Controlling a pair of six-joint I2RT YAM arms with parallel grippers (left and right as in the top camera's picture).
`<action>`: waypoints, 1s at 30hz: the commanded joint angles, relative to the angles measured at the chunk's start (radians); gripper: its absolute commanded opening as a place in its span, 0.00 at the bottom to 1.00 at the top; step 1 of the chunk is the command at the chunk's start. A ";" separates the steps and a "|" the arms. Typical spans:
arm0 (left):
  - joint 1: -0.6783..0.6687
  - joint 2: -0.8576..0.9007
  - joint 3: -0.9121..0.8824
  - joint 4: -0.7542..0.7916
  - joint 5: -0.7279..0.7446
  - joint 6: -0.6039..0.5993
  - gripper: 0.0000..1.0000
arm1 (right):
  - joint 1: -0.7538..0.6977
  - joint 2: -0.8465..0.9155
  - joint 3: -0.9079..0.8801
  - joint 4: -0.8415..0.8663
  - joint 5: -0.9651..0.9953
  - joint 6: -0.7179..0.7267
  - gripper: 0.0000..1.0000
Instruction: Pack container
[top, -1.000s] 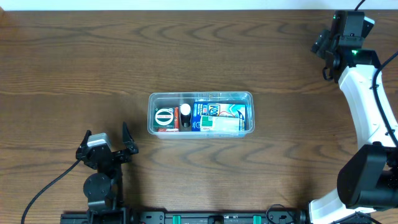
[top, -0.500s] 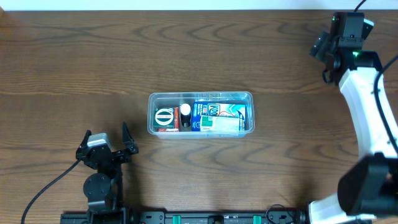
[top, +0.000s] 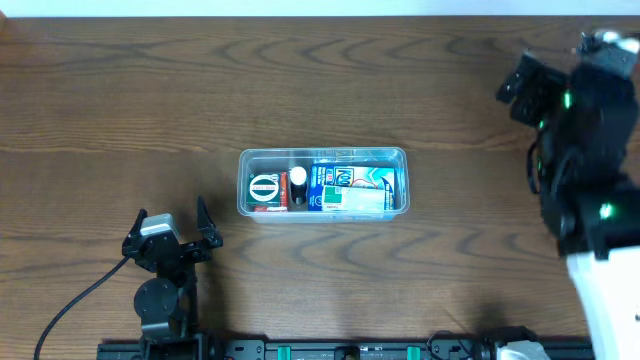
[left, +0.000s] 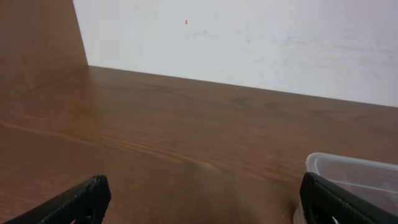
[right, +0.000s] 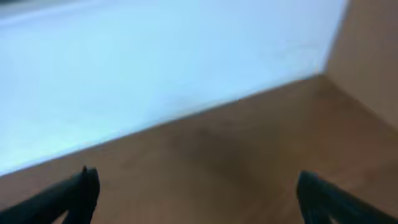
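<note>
**A:** How many of each, then?

**B:** One container (top: 243, 186), clear plastic, lying lengthwise near the middle of the bench (top: 120, 100). There are two arms with one claw apiece. Inside the tub I count four things. At the left end is a green packet (top: 265, 190) with red edges and a round white mark, and just beside it a dark little bottle (top: 298, 182) with a white cap. A blue-and-white packet (top: 352, 177) fills the right part, with a pale green one (top: 356, 201) lying over its near side.

**A:** And the claws?

**B:** The left claw (top: 170, 212) sits at the near edge, left of the tub and apart from it. Its fingers are spread wide with nothing between them. The right claw (right: 199, 200) is also wide and empty. Its arm is at the far right, well apart from the tub.

**A:** What do the views give that the others don't?

**B:** Only the overhead shows the contents. The left wrist view catches just one rounded corner of the tub at its right edge, with a pale wall (left: 249, 37) behind the bench. The right wrist view is blurred, showing bench and wall but no tub at all.
</note>
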 joint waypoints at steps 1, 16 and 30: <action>0.004 -0.006 -0.019 -0.040 -0.016 0.018 0.98 | -0.008 -0.113 -0.212 0.152 -0.141 -0.108 0.99; 0.004 -0.006 -0.019 -0.041 -0.015 0.018 0.98 | -0.105 -0.661 -1.001 0.656 -0.390 -0.107 0.99; 0.004 -0.006 -0.019 -0.040 -0.015 0.018 0.98 | -0.133 -0.872 -1.234 0.629 -0.363 -0.131 0.99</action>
